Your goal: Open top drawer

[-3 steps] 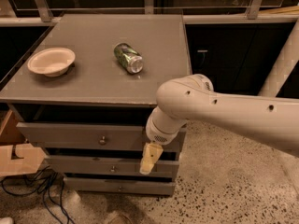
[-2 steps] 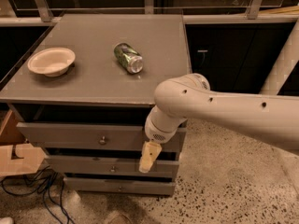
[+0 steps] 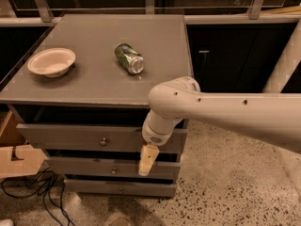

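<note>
The top drawer (image 3: 61,134) is the uppermost grey front of the cabinet, with a small round metal knob (image 3: 103,141) at its centre. It stands slightly pulled out, with a dark gap between its top edge and the cabinet top. My gripper (image 3: 146,159) hangs pointing down in front of the drawers. It is to the right of the knob and a little below it, over the right part of the top drawer front and the second drawer (image 3: 84,166). It is apart from the knob. My white arm (image 3: 225,114) reaches in from the right.
On the cabinet top (image 3: 103,74) lie a white bowl (image 3: 51,61) at the left and a green can (image 3: 129,58) on its side. A third drawer (image 3: 94,186) sits lowest. Cardboard (image 3: 19,161) and black cables (image 3: 42,192) lie on the floor at the left.
My arm and gripper have drifted very slightly to the left. The top drawer stands as far out as before.
</note>
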{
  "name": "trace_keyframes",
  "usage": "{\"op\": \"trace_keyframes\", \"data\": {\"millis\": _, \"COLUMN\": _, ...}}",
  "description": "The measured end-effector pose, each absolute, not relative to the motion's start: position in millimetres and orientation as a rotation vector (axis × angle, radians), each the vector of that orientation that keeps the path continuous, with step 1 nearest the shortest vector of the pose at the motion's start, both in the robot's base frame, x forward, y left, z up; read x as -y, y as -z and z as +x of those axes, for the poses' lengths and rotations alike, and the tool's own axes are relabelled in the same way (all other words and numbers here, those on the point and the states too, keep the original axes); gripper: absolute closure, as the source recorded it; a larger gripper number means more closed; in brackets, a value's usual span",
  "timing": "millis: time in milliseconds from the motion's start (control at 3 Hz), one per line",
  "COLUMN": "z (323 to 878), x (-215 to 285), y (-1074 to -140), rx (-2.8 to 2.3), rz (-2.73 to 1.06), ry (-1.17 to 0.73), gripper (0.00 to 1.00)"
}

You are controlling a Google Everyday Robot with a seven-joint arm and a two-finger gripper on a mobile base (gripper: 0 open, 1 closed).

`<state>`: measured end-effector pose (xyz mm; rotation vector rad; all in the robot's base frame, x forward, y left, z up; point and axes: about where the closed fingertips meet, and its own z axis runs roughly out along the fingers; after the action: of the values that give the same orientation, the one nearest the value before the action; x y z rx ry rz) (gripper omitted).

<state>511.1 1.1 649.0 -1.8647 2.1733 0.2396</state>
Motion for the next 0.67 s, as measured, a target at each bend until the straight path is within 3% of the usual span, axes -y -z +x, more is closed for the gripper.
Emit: {"op": "trace_keyframes", "data": {"millis": 667, "z": 493.2, "x": 8.7, "y": -644.3, "rx": -2.186, "rz": -1.921, "ry": -0.271, "gripper": 0.0}}
